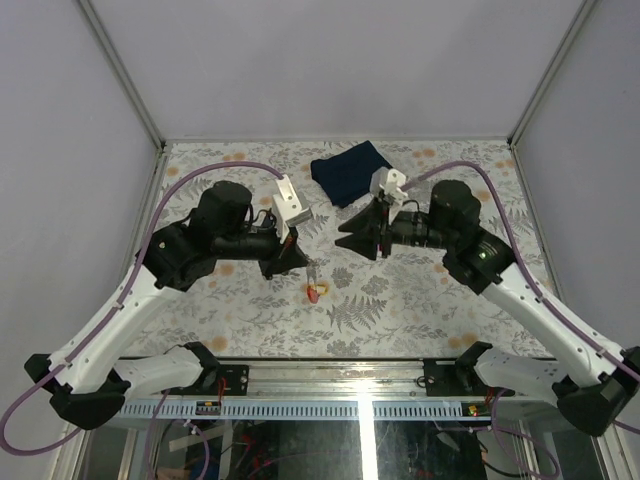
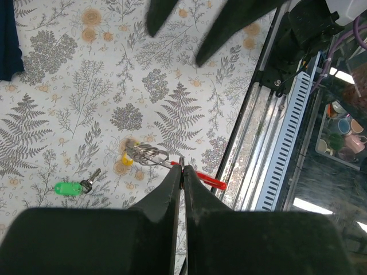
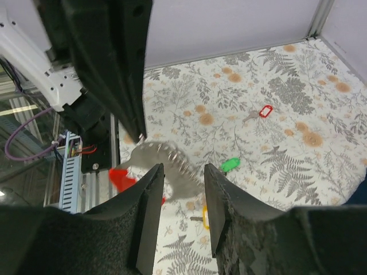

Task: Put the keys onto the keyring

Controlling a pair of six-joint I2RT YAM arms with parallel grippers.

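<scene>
Three keys to deal with, and as far as I can judge we're mid-threading, not done. The left gripper (image 2: 182,172) has its dark tapered fingers (image 2: 169,197) pinched tight together on the keyring (image 2: 147,153), a thin silvery coiled-wire loop with a flat bright red plastic tag (image 2: 207,181) poking out the other side of the pinch. This is all over the near side of the fern-and-flower patterned table (image 2: 69,86). The yellow key (image 2: 126,161), a tiny metal blade with a yellow-orange plastic head, lies on the table below, apart from the loop. The green key (image 2: 69,187), same tiny sort but with a bright green plastic head, lies flat on the table, near the ring but clearly apart from it, so that one isn't on. The right gripper (image 3: 180,192) faces the left one with its fingers (image 3: 150,212) spread and nothing gripped, and the loop is a blurry shape just past the tips. My guess for the next move is that the right arm picks the green key up by its plastic head and noses the hole onto the split end of the wire while the left holds the ring. Fiddly job, because the wire looks thin, springy and shiny, the plastic heads look smooth and slippery, and the fingers are chunky matte wedges by comparison. A folded dark blue cloth (image 1: 350,170) sits at the back of the table, well apart from everything.
</scene>
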